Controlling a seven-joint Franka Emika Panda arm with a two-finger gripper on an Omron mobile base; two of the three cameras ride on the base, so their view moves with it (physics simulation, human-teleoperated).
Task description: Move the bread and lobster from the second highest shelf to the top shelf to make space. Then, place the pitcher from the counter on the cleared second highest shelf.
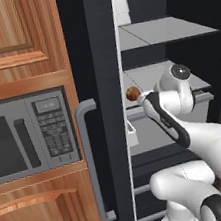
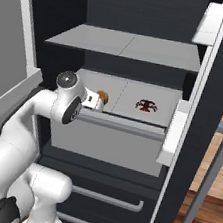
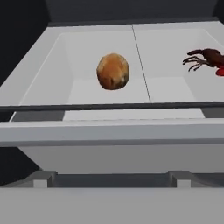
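Orange-brown and rough-crusted, the bread lies straight ahead of our gripper on the second highest shelf, its long axis running roughly up the hand view. We hold the fingers spread wide, empty, just short of the loaf. Spindly and dark red, the lobster lies to the right, apart from it.

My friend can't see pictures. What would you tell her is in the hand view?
A round orange-brown bread sits in the middle of a pale grey fridge shelf, seen from just in front of its rim. A dark red lobster lies on the same shelf, off to the right and apart from the bread, partly cut off by the picture's edge.
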